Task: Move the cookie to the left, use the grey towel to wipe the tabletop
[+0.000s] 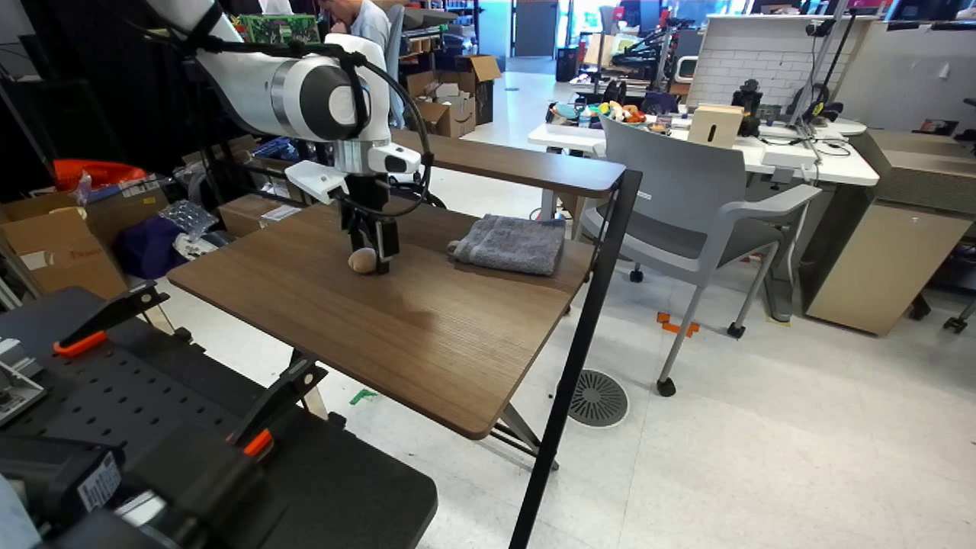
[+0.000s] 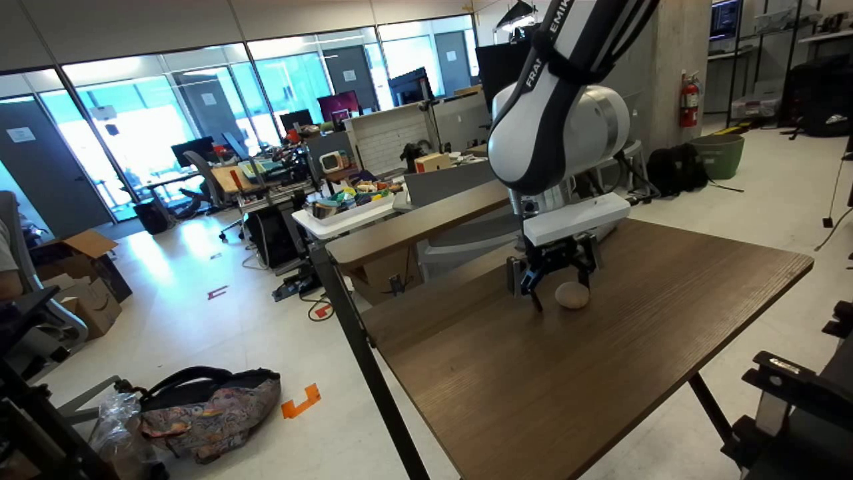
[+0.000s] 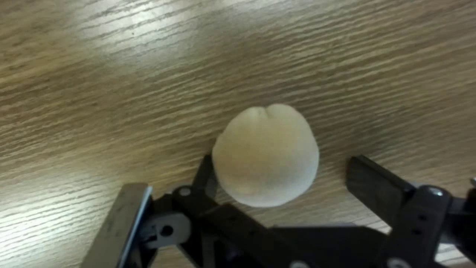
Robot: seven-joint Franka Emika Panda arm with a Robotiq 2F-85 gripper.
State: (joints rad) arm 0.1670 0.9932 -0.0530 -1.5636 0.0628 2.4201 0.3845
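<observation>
Cookie: on the tabletop, near the middle of the wrist view, flanked by the gripper.
Gripper: spread apart around the cookie, fingers between 8 and 9 and between 3 and 4 o'clock, the latter with a clear gap; whether the former touches is hard to tell.
Cookie move: likely the step in hand, grip not yet made.
Coming grip: should call for closing on the cookie, then shifting it left; wiping would follow.
Towel: folded, cookie's 3 o'clock in an exterior view.
Tissue box: 11 o'clock there, white tissue poking out.
Cartons: 1 o'clock, open, contents too small to name.
</observation>
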